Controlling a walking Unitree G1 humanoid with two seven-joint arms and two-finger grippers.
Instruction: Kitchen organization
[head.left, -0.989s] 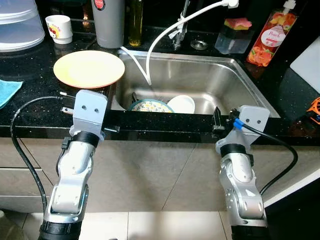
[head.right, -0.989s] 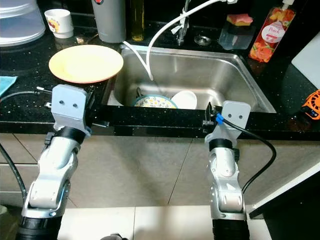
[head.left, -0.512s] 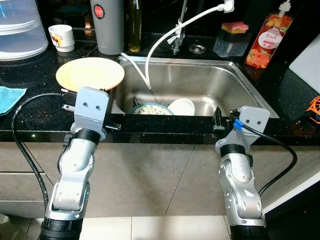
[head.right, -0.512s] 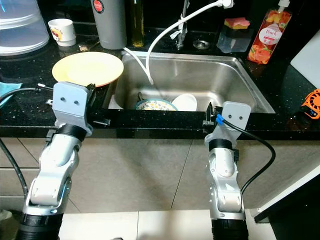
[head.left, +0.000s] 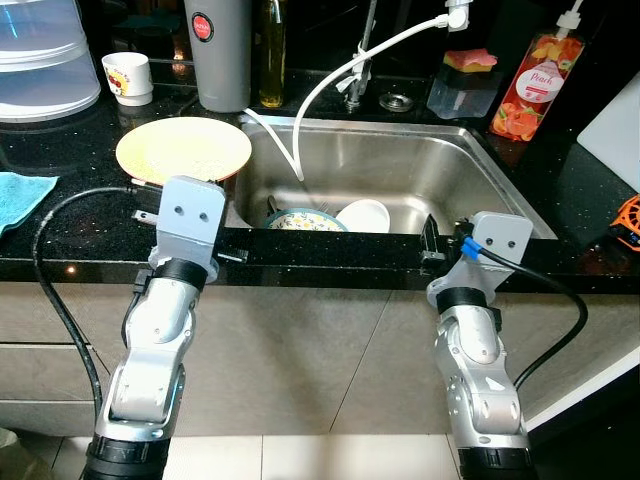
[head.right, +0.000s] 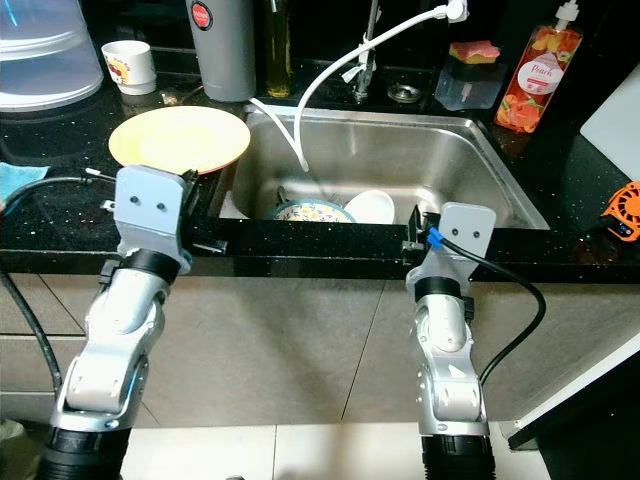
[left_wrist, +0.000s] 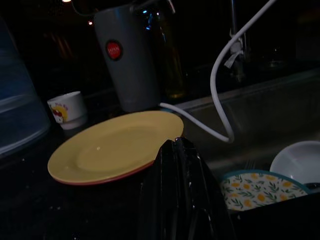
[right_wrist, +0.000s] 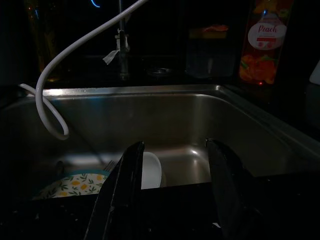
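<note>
Plate (head.left: 183, 149) just beyond left claw (left_wrist: 181, 165) (apparently closed).

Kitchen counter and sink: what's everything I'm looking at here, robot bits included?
Plate: one, yellow, on the counter left of the sink.
Patterned bowl: one, teal rim with floral print, in the sink at its near edge.
White bowl: one, in the sink beside the patterned bowl.
Hose: one, white, curving from the tap area into the sink.
Tumbler: one, grey with red badge, behind the plate.
Cup: one, white, printed, back left.
Soap bottle: one, orange, right of the sink.
Cloth: one, blue, far left.
Left end effector: fingers together, near the plate.
Right end effector: fingers apart, at the sink's front edge.
</note>
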